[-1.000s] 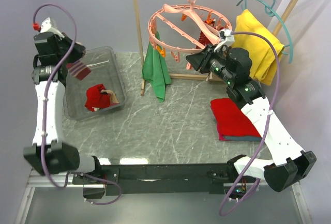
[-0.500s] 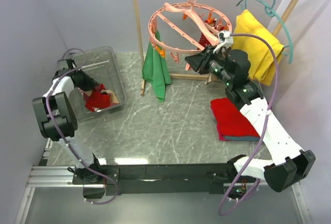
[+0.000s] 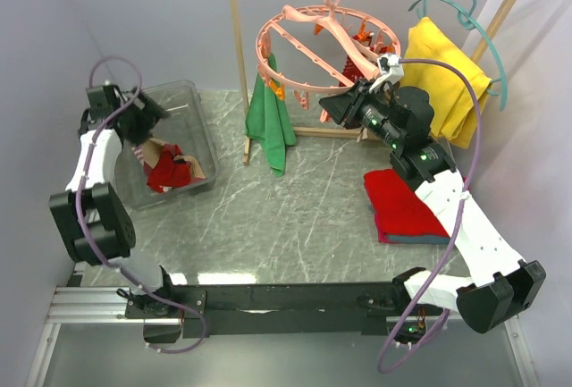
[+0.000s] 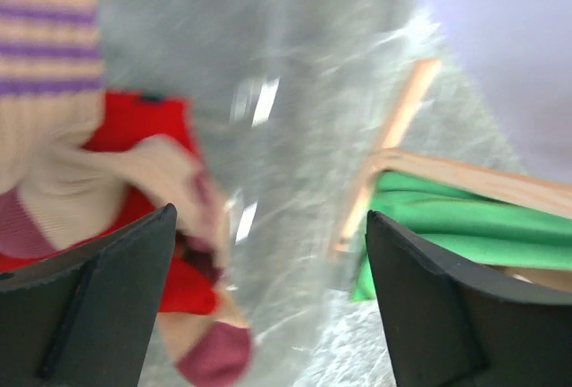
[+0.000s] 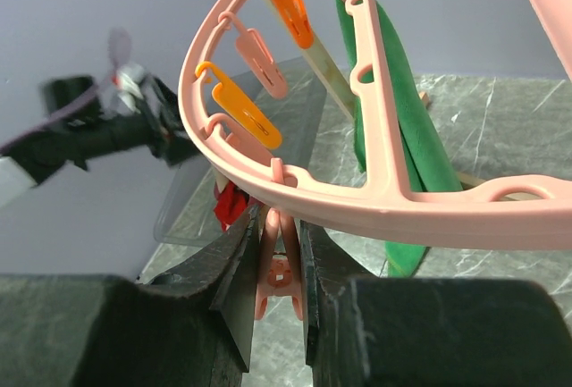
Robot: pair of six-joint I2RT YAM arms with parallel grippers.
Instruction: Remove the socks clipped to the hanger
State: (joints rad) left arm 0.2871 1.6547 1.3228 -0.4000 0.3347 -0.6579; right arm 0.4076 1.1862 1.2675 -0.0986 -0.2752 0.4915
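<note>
The salmon-pink hanger point(image 3: 295, 25) hangs from the metal rail. My right gripper point(image 3: 329, 105) is under its front rim, shut on a pink clip peg point(image 5: 282, 266) that hangs from the ring point(image 5: 357, 199). No sock shows in that peg. Something red point(image 3: 350, 70) hangs at the ring's right side, partly hidden by the arm. My left gripper point(image 3: 146, 126) is open over the clear bin point(image 3: 201, 128), nothing between its fingers point(image 4: 107, 289). Below it lie socks: a tan one with purple stripes point(image 4: 45, 56) and a red one point(image 4: 138, 123).
A long green cloth point(image 3: 268, 123) hangs by the rack's left post point(image 3: 239, 65). A yellow cloth on a teal hanger point(image 3: 447, 79) hangs at the right. A folded red cloth point(image 3: 402, 204) lies on the table under the right arm. Orange pegs point(image 5: 241, 110) line the ring.
The left arm swung down from high above the bin to just over it and opened. The striped sock it carried now lies in the bin. The right gripper stayed on the peg.
</note>
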